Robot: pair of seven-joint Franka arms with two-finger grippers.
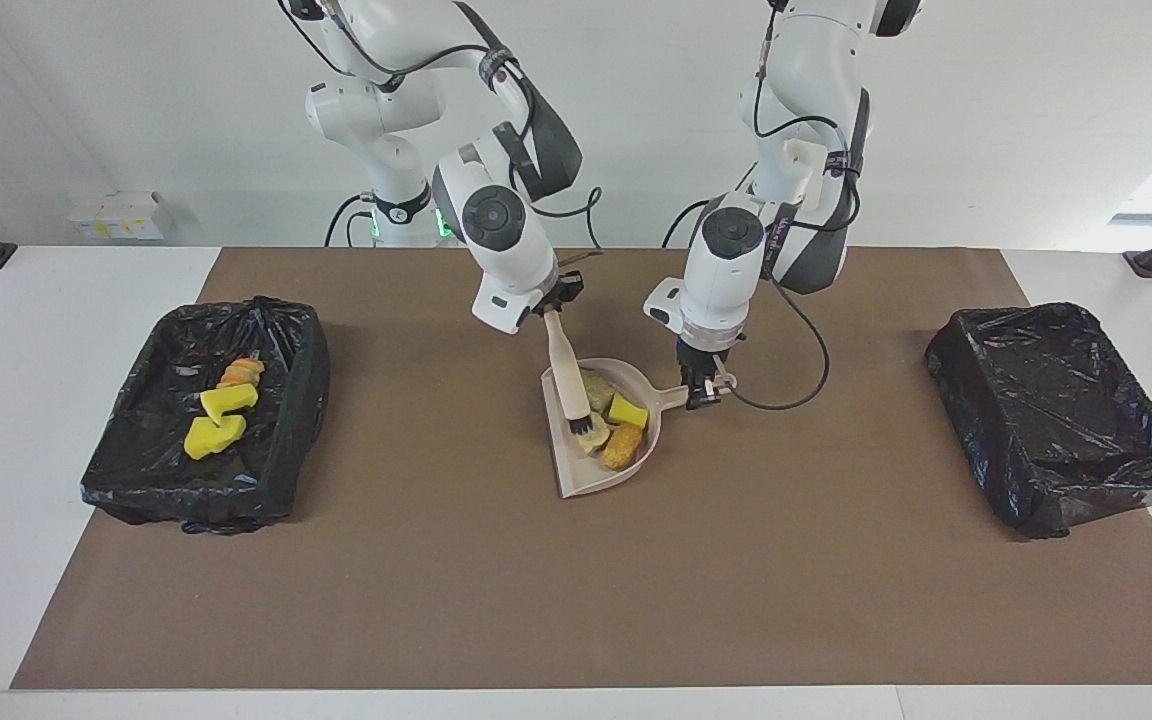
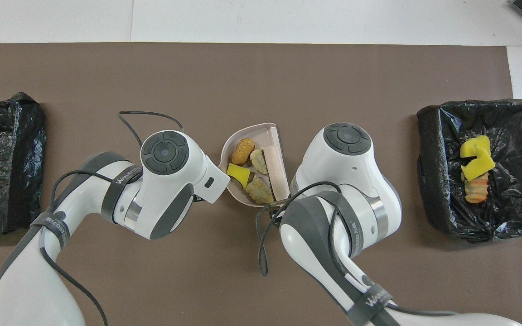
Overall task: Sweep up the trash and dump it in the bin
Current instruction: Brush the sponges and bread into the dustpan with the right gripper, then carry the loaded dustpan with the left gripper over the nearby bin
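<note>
1. Brown paper [image 1: 576, 600] covers the table, with the beige dustpan [image 1: 576, 478] in the middle
2. Four bits of trash [image 1: 622, 446] lie in the dustpan: a yellow sponge piece and three bread-like chunks
3. More trash sits in the black bin [image 1: 281, 470], well apart from the dustpan toward the right arm's end
4. Right gripper [image 1: 548, 300] is clenched on the brush [image 1: 568, 375], whose bristles are in the dustpan
5. Left gripper [image 1: 704, 392] is clenched on the dustpan's handle
6. Another black bin [image 1: 1056, 420] sits well apart from the dustpan, toward the left arm's end
</note>
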